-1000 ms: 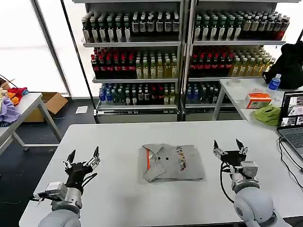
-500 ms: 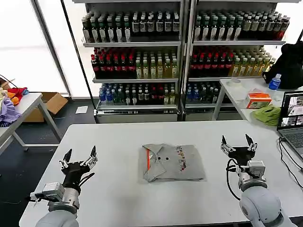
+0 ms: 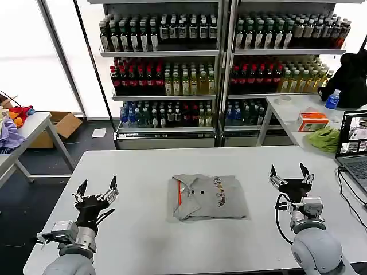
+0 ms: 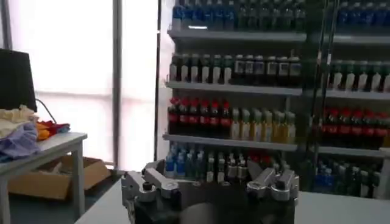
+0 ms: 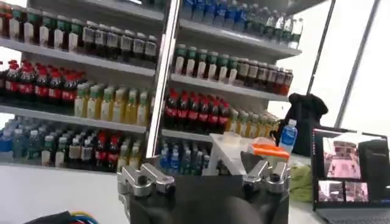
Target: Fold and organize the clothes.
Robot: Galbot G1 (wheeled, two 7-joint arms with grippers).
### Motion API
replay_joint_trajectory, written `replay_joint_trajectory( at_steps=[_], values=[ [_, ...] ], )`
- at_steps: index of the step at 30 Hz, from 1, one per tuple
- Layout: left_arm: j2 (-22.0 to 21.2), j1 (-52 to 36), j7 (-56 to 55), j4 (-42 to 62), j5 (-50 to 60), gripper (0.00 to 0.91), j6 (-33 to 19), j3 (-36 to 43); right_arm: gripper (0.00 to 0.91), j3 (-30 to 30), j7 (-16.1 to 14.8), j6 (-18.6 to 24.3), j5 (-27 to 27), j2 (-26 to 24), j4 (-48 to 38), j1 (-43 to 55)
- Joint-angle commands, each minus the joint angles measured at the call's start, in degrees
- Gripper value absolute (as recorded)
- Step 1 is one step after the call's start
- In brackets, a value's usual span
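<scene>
Lying folded at the middle of the table (image 3: pixel 143 240): one grey shirt (image 3: pixel 209 196), squared into a compact rectangle, collar with orange-red lining turned toward the left gripper's side, chest print facing up near the centre of the fold.

Task progress, judged: the fold on this shirt looks complete; edges lie fairly even, with a slight lump at the corner nearest the robot on the left gripper's side. No other grey shirt lies on the table near it, so what remains, if anything, would be setting it aside or fetching another.

Left gripper (image 3: pixel 97 192): raised above the table, well apart from the shirt on its collar side; fingers spread wide, pointing forward, holding nothing and touching nothing. The left wrist view agrees, with both finger bases standing apart and nothing between them.

Right gripper (image 3: pixel 291 173): raised above the table, well apart from the shirt on its far side from the collar; fingers spread wide, empty, clear of the cloth. The right wrist view likewise has nothing between the finger bases.

Both arms stand about level with the shirt, one to each side, in what reads as a rest pose.
</scene>
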Motion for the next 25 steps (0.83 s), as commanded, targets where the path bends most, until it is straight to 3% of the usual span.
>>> replay_joint_trajectory(
  at_steps=[1,25],
  values=[
    [0.3,0.5,3.4,-0.1,1.5,0.907,0.5,-0.7,0.907,0.2,-0.2,0.0,-0.4,-0.3,0.4,0.0],
    [0.4,0.4,5.7,2.1,0.3,0.907,1.0,-2.6,0.907,-2.3,-1.8,-1.8,-1.9,-1.1,0.0,0.5]
  ],
)
